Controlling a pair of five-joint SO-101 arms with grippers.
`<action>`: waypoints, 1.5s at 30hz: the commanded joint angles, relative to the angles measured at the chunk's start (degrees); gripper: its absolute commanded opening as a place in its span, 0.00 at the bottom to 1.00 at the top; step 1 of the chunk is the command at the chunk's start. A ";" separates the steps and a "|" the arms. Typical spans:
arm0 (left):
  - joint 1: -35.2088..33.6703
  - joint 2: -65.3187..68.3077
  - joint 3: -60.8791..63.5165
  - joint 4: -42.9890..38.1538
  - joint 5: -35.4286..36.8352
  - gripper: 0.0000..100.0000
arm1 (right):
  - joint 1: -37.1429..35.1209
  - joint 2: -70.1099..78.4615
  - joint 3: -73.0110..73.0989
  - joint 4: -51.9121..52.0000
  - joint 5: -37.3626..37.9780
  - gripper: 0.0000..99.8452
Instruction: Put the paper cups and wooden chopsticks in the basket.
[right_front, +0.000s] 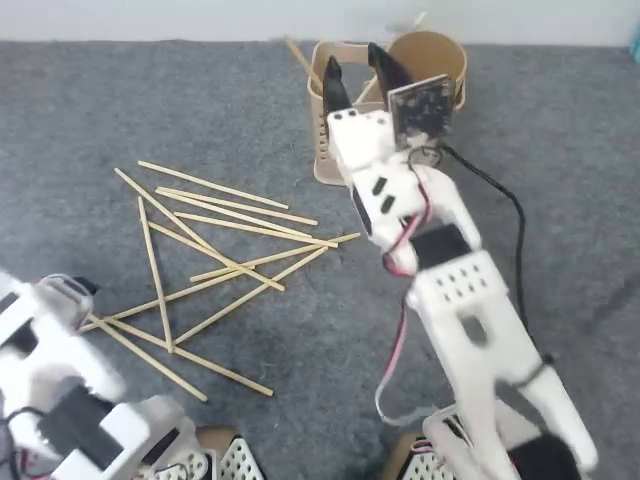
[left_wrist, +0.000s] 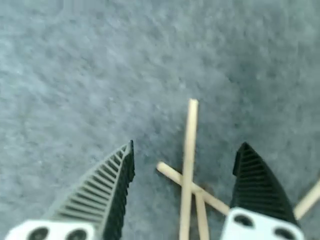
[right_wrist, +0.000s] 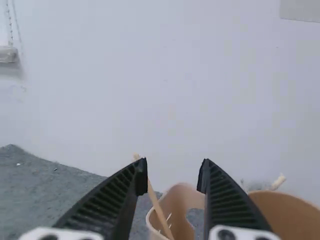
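Note:
Several wooden chopsticks (right_front: 220, 240) lie crossed on the grey carpet left of centre. A beige basket (right_front: 322, 150) stands at the back with a brown paper cup (right_front: 432, 52) in it and two chopsticks (right_front: 300, 58) poking out. My right gripper (right_front: 358, 72) hangs open just above the basket, holding nothing; its wrist view shows the basket rim (right_wrist: 175, 197), the cup (right_wrist: 287, 210) and the leaning chopsticks (right_wrist: 156, 202). My left gripper (left_wrist: 188, 144) is open low over the carpet, its jaws either side of crossed chopstick ends (left_wrist: 189, 165). The left arm (right_front: 45, 350) sits at the front left.
A black cable (right_front: 510, 215) trails over the carpet right of the right arm. Perforated white parts (right_front: 235, 458) sit at the front edge. A white wall (right_wrist: 160, 75) rises behind the basket. Bare carpet (right_front: 130, 100) lies at the back left.

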 joint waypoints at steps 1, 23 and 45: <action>4.40 -0.70 -0.48 4.75 0.18 0.30 | -0.04 -7.96 -0.53 6.46 -5.19 0.18; 4.31 -0.44 -0.22 5.10 2.11 0.01 | 1.80 -10.07 1.41 9.89 -6.33 0.18; 4.22 -1.05 4.62 7.82 -4.04 0.01 | 1.89 -10.15 1.41 12.44 -6.33 0.18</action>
